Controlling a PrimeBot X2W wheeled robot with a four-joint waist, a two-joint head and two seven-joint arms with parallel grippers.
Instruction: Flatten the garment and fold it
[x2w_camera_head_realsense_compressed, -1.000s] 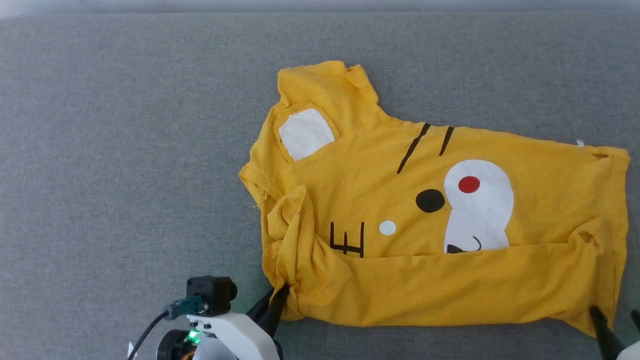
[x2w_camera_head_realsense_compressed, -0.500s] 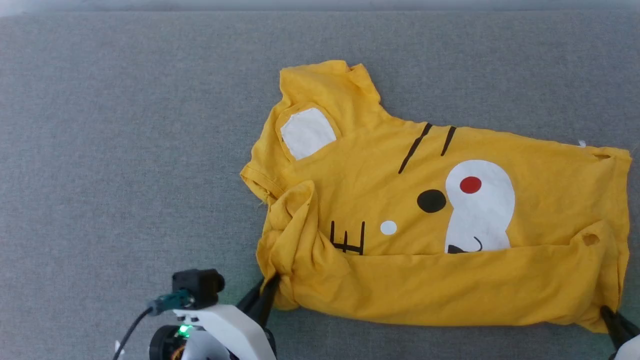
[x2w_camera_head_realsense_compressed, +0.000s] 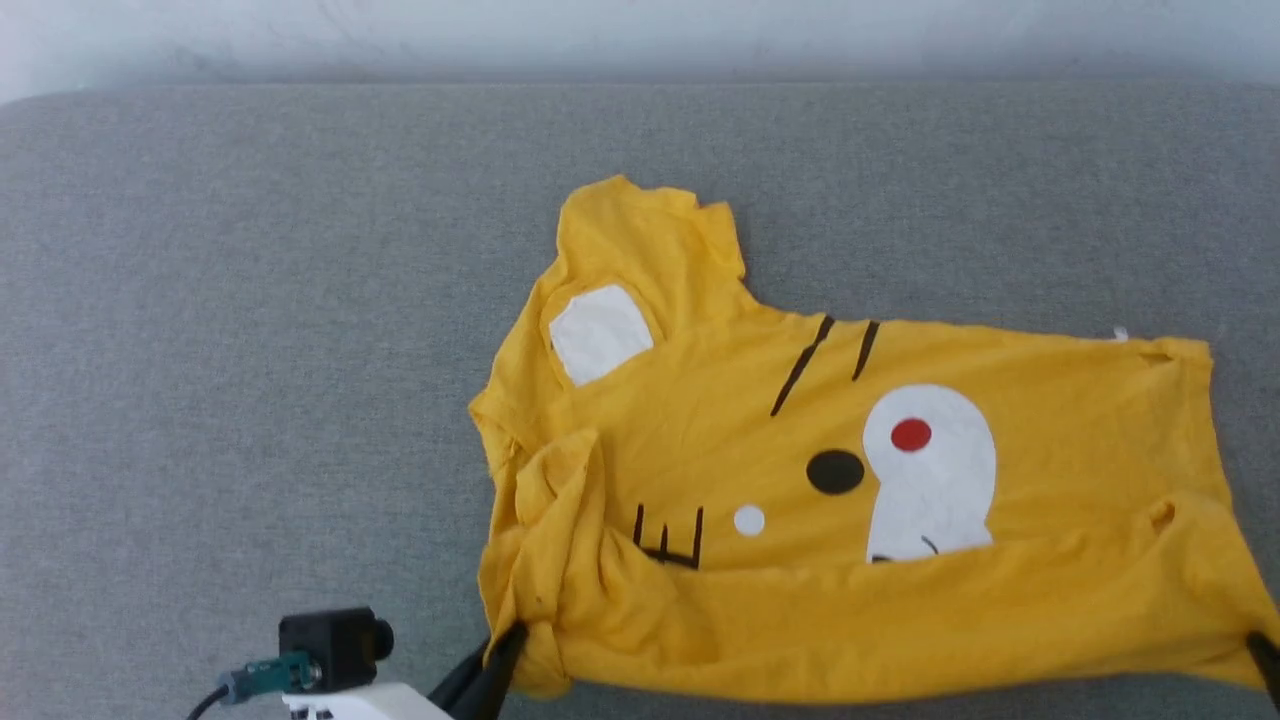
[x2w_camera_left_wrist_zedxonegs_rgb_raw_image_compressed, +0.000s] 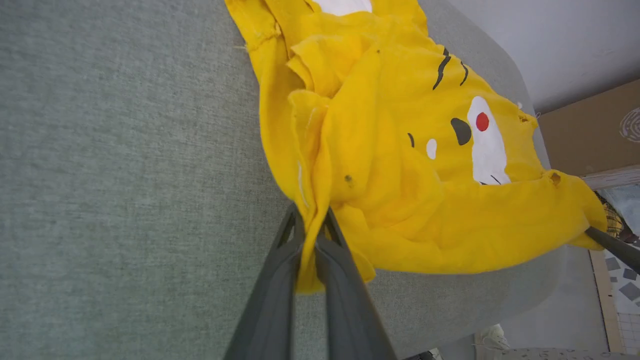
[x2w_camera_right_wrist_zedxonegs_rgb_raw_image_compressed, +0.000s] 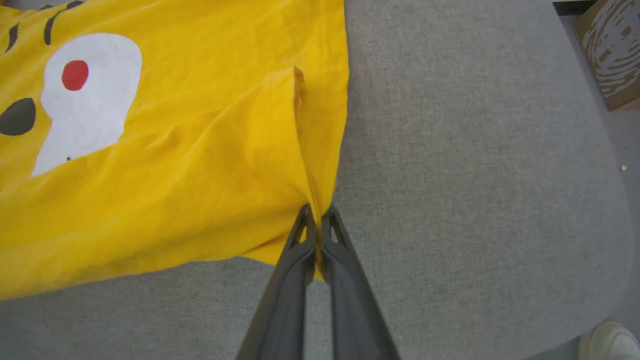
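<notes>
Left claw (x2w_camera_left_wrist_zedxonegs_rgb_raw_image_compressed: 310, 222) is clenched on the bunched near-left corner of the T-shirt (x2w_camera_head_realsense_compressed: 900, 620), and the right claw (x2w_camera_right_wrist_zedxonegs_rgb_raw_image_compressed: 317, 215) is clenched on its near-right corner. The shirt lies print-up on the grey surface (x2w_camera_head_realsense_compressed: 250, 350), its near strip doubled over the print and its left side rumpled. Step in hand, as I judge it, is flattening: the next move calls for drawing both corners apart and toward the robot evenly, so the doubled strip unrolls. Both arms sit low at the near edge, fingers pointing away from the robot.
</notes>
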